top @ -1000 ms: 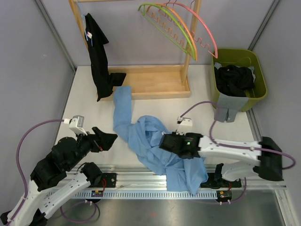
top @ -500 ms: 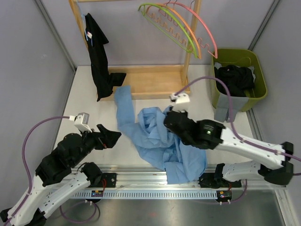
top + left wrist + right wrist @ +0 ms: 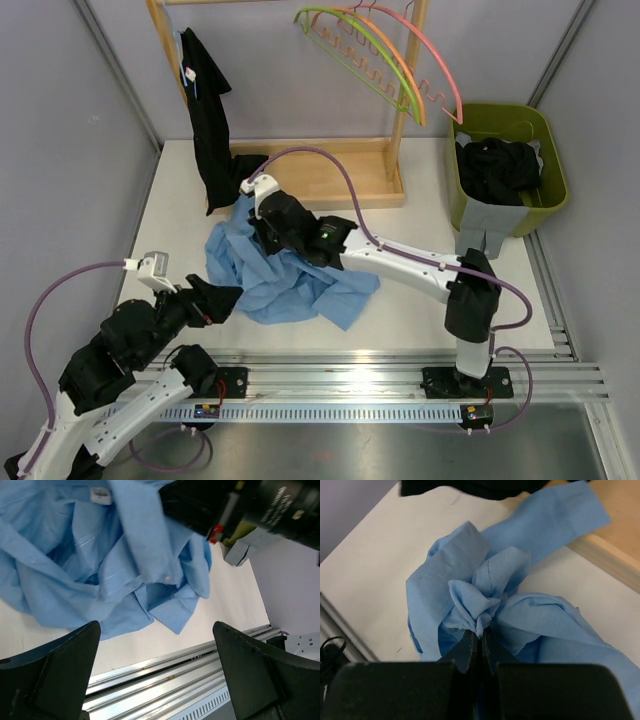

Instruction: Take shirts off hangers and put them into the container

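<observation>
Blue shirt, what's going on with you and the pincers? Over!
Right pincer shut on the blue shirt, heaped on the table. Left pincer open, holding nothing. No obstacle seen toward the green container. Over.

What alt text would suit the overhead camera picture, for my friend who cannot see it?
The right gripper pinches a crumpled light blue shirt on a white table, the left gripper open beside it. Behind, a black shirt hangs on a wooden rack beside empty hangers; a green container holds dark clothes.
</observation>
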Controlling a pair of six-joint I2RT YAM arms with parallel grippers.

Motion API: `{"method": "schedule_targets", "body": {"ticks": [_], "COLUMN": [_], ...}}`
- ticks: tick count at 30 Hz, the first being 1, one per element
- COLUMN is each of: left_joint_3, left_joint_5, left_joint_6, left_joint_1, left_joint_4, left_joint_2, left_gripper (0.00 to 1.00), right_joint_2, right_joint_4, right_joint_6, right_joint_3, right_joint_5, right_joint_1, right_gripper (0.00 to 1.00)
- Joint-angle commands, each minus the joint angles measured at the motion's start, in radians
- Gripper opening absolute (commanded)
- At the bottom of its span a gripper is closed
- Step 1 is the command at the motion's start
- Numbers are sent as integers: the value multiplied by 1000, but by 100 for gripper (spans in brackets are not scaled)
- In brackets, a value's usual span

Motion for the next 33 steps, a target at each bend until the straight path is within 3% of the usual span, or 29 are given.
{"method": "schedule_targets", "body": {"ticks": [1,6,10,11,12,15,22,27,33], "left_joint_3": [44,41,34,34,31,29,18,24,34], "left_joint_5": [-53,-70,-75,-73,-72,-70,-63,-67,-78], "left_joint_6": [-10,-10,-11,-13,-14,-13,-22,-23,-26], "left_joint_1": [-3,-3,-3,-3,-3,-3,-3,-3,-3], "left_joint_4": [-23,-53,-57,-56,-56,-53,-53,-59,-80], "left_joint_2": [-36,-64,-70,-69,-69,-67,-67,-69,-82], "left_gripper": [99,99,99,99,99,99,99,99,99], "right_joint_2": [78,248,270,276,298,347,466,661,688], "right_joint_4": [92,-7,50,44,27,-62,-247,-408,-412], "right_joint_6": [-56,-45,-25,-27,-25,-28,-19,-22,27], "right_joint_3": [65,121,62,66,80,158,346,535,406], "right_joint_5": [-305,-483,-456,-441,-407,-352,-192,-220,-201], "right_joint_1": [3,5,3,5,5,3,5,3,5], "right_gripper": [0,0,2,10,54,99,100,99,100]}}
